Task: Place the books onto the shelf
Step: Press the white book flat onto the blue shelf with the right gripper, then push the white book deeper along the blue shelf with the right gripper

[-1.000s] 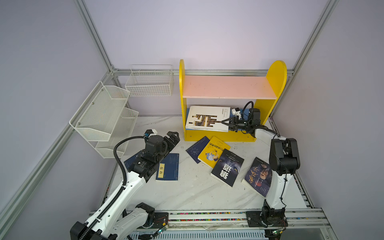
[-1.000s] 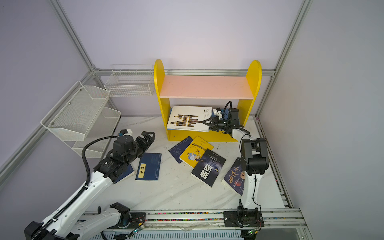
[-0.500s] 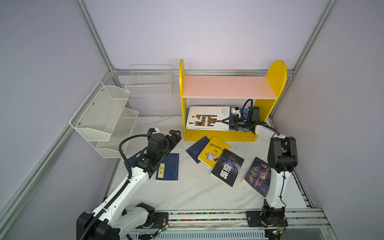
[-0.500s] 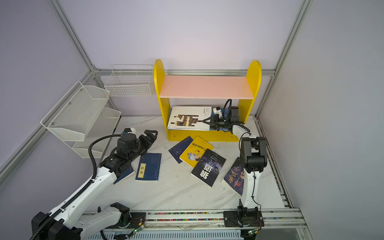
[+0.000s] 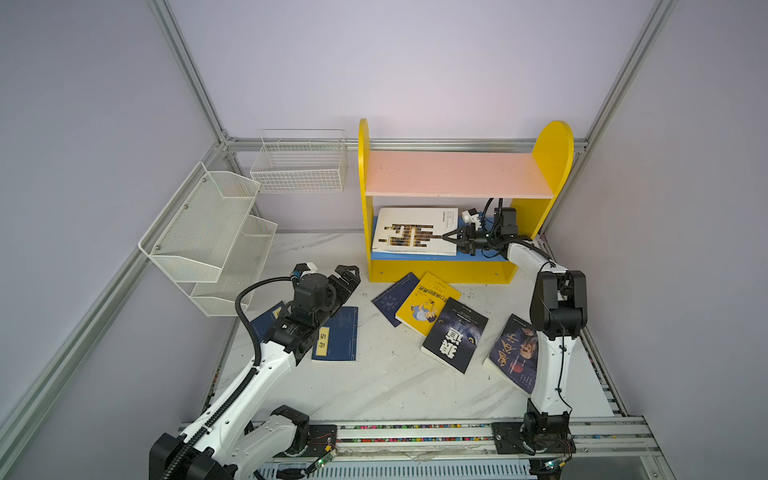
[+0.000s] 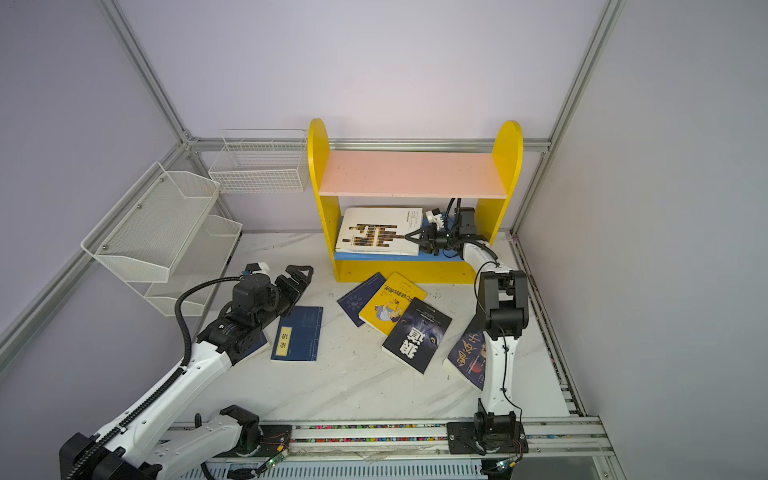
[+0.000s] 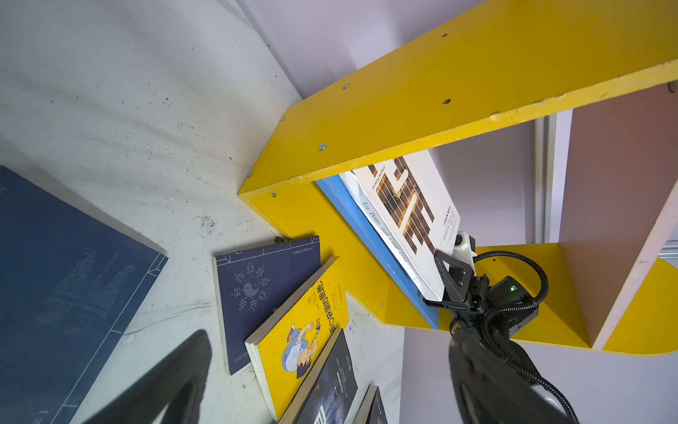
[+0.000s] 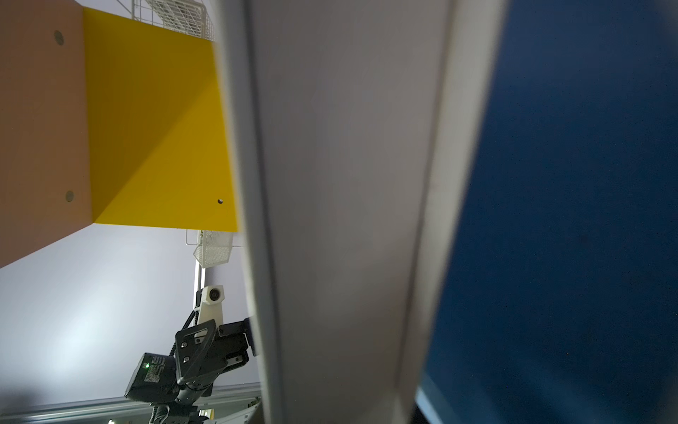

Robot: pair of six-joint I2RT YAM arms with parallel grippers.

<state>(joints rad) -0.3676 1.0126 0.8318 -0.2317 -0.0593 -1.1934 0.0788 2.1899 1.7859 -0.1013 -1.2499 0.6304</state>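
Observation:
The yellow shelf (image 5: 457, 174) (image 6: 411, 172) stands at the back. On its blue lower board (image 5: 415, 257) lies the large white book (image 5: 415, 230) (image 6: 380, 230) (image 7: 414, 213) (image 8: 348, 183), tilted, with my right gripper (image 5: 446, 237) (image 6: 409, 237) (image 7: 444, 279) shut on its right edge. My left gripper (image 5: 349, 276) (image 6: 301, 274) hovers open and empty above the table, left of the shelf. On the table lie a navy labelled book (image 5: 334, 334) (image 6: 297, 332), another navy book (image 5: 266, 322) partly under my left arm, a third navy book (image 5: 392, 297) (image 7: 253, 290), the yellow book (image 5: 426, 303) (image 7: 304, 330) and two dark books (image 5: 455, 334) (image 5: 515, 353).
A white mesh tiered rack (image 5: 208, 232) (image 6: 158, 228) hangs on the left wall. A white wire basket (image 5: 299, 166) (image 6: 259, 166) hangs on the back wall beside the shelf. The pink upper board (image 5: 457, 178) holds nothing. The right arm's upright link (image 5: 557, 307) stands over the rightmost dark book.
The right gripper, still holding the white book, has edged slightly deeper into the lower tier. The left arm has barely moved, gripper still open.

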